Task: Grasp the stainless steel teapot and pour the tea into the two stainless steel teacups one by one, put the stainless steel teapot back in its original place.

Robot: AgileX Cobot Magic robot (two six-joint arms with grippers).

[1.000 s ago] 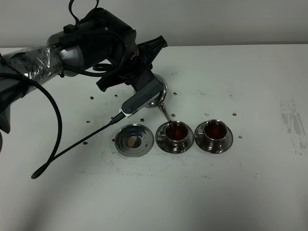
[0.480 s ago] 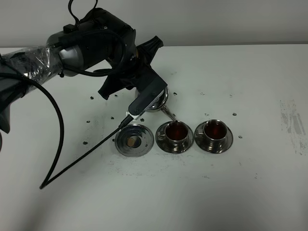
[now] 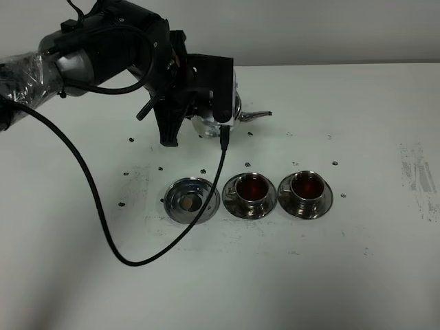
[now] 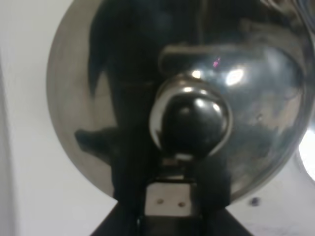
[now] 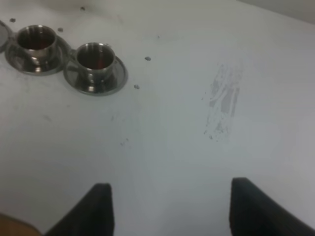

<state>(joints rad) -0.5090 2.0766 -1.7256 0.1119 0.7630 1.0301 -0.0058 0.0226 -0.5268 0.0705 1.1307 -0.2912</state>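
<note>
The squat shiny steel teapot (image 3: pixel 230 110), clamped in the left pincer (image 3: pixel 206 103), has been levelled and drawn back toward 12 o'clock from the two small tea-filled steel cups (image 3: pixel 252 190); the right pincer (image 5: pixel 170 206) is spread wide.

steel teapot (image 3: pixel 234 110) level, both teacups (image 3: pixel 251 188) full

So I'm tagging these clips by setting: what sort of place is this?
Probably a lab test bench, not a kitchen: a bare, scuffed white table, a cabled robot arm, and only a steel teapot and teacups.

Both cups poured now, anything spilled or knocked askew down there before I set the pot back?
Nothing stands out. Both teacups sit upright on their saucers holding tea, with no puddle visible around them; the empty dish lies flat.
</note>
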